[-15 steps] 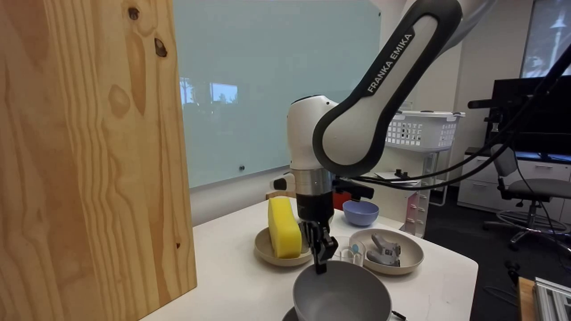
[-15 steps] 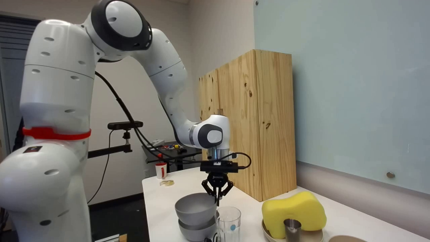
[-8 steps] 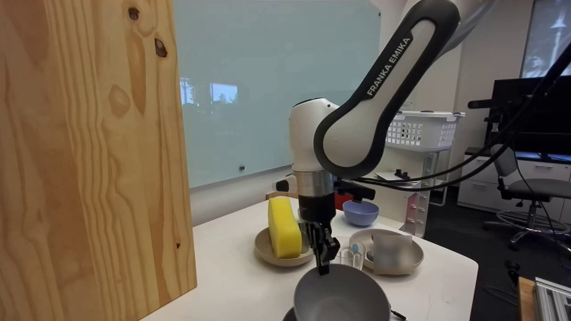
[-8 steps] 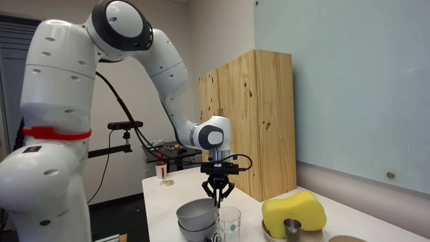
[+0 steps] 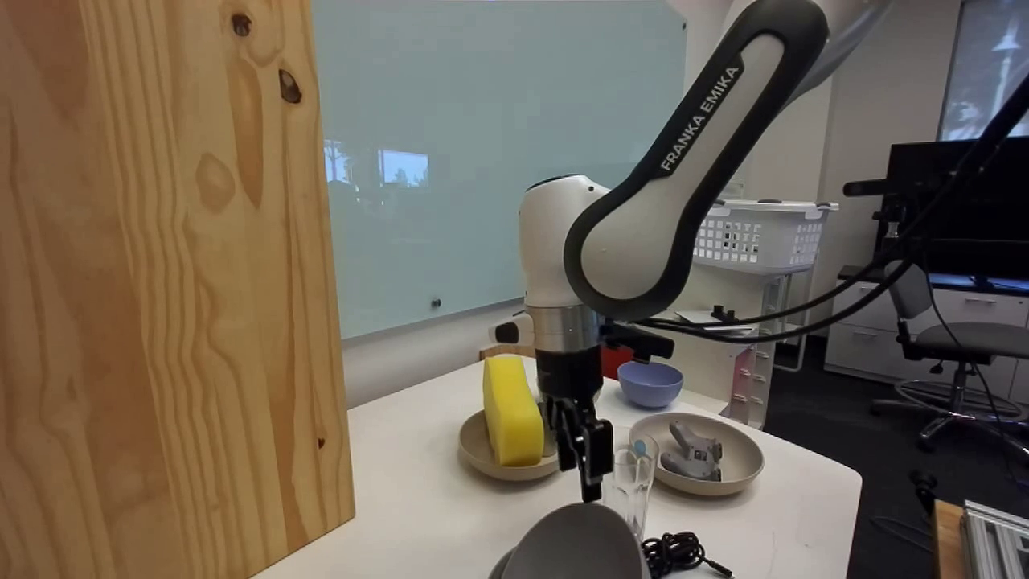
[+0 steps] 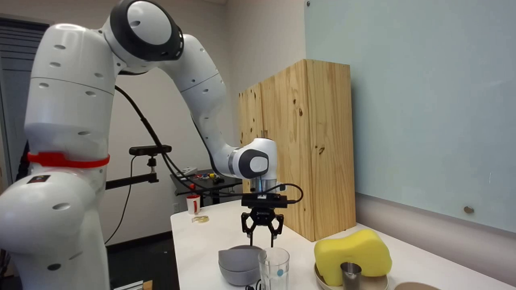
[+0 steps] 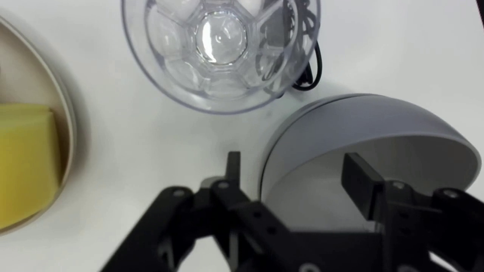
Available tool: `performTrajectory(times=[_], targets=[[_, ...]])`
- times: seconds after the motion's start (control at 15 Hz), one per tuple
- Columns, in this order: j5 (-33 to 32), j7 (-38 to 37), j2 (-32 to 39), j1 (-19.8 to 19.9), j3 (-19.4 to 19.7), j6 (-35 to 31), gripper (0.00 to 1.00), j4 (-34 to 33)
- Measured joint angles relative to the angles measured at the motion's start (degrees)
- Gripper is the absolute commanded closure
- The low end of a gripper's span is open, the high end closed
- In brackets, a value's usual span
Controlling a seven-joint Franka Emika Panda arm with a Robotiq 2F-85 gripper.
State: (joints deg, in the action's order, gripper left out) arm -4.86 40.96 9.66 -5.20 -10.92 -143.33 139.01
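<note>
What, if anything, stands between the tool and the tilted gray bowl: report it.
Nothing visible does. The open tool hangs close above the tilted gray bowl, one finger over its inside in the wrist view. The clear glass stands beside the bowl, not in the gap.

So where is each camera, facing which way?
An exterior view: beside the arm, facing the wooden cabinet; arm and end effector show.
An exterior view: by the wooden cabinet, facing the table and laundry basket; forearm and end effector show.
Wrist view: on the arm's end, facing down at the tilted gray bowl; fingers show.
All share the yellow sponge.
</note>
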Motion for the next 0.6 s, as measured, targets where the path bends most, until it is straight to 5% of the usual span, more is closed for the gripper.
performTrajectory(times=[0.33,0.6], targets=[[-1.21,-0.30,-0.30,-0.72,-0.08,3.06,0.00,-4.25],[-1.23,-7.30,-1.66,-0.81,0.75,10.29,0.00,-9.51]])
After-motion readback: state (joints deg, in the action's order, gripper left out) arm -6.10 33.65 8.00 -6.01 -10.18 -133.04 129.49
